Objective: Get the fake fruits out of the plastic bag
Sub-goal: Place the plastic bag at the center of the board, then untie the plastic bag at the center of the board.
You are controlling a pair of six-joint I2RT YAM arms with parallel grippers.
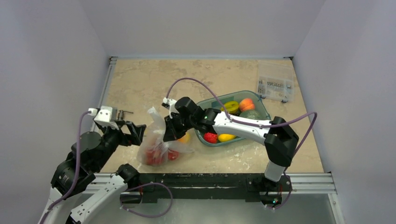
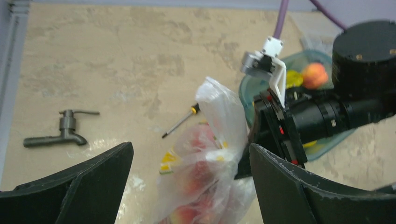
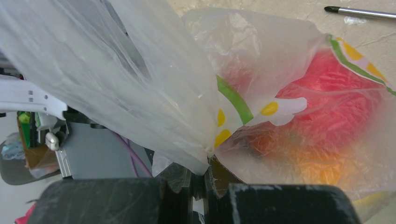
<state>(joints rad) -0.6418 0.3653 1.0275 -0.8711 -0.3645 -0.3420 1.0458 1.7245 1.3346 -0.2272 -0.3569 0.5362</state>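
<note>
Right arm point(image 1: 243, 126): stretched left from tub point(image 1: 243, 92); right gripper point(image 3: 198, 186) is clamped on bag point(image 1: 156, 135) film.
Left gripper point(image 1: 136, 133): held wide, just left of bag.
Fruits point(image 1: 154, 156): kept inside bag, left of tub.
Print: flower motif is seen on bag.

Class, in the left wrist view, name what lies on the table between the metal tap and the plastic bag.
A screwdriver, handle toward the plastic bag, tip toward the metal tap; the left wrist view shows it.

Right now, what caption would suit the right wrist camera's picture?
Right gripper pinching a thin, clear, flower-printed plastic bag, with glossy red and orange fake fruits showing through.
</note>
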